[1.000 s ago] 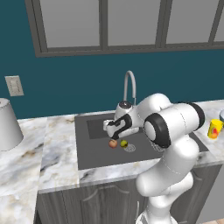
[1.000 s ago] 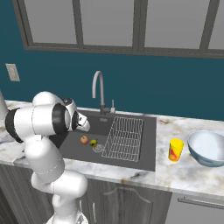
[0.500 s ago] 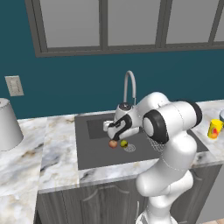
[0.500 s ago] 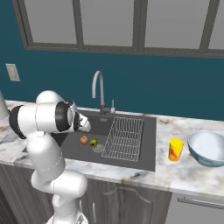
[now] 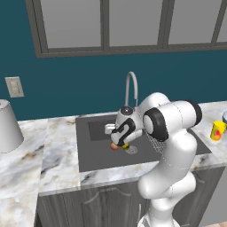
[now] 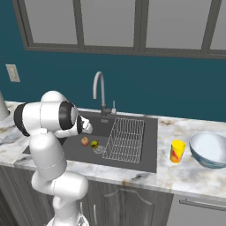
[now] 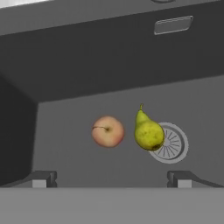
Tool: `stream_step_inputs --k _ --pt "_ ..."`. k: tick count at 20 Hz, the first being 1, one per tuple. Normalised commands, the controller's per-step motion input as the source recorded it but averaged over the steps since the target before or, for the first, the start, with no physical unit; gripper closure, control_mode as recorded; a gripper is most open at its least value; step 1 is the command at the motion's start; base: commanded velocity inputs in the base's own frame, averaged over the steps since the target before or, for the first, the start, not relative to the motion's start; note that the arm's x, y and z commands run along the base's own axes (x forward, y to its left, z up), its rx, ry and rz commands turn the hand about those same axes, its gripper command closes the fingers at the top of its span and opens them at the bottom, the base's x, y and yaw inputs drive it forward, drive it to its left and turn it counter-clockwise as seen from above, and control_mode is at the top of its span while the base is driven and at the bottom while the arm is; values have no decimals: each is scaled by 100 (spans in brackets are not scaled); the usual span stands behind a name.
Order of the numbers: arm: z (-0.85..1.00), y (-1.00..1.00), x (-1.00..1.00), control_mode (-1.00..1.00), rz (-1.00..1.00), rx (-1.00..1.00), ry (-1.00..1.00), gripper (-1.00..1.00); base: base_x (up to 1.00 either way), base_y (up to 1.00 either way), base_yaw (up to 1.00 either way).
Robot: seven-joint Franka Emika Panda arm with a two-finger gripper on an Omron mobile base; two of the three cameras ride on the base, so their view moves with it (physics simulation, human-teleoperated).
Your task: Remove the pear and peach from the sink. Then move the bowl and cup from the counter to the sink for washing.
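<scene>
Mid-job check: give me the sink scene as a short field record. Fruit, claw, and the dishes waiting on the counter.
pear: lying on the sink floor, overlapping the drain's edge
peach: on the sink floor beside the pear, a small gap between them
sink: dark basin, wire rack on one side
claw: open, above both fruit, holding nothing
cup: yellow, upright on the counter
bowl: on the counter next to the cup
task status: neither fruit removed yet
</scene>
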Motion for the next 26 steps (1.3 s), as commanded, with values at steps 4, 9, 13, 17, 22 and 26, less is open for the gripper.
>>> stream_step_inputs --k 4,9,13,17,22,26 --pt "-11 0 0 -100 0 0 0 -100 0 0 0" --pt "-13 0 0 -100 0 0 0 -100 0 0 0" --pt "-13 0 3 -100 0 0 0 -100 0 0 0" --pt "-14 0 5 -100 0 0 0 -100 0 0 0" --pt "-13 0 6 -100 0 0 0 -100 0 0 0" --pt "-11 0 4 -100 0 0 0 -100 0 0 0"
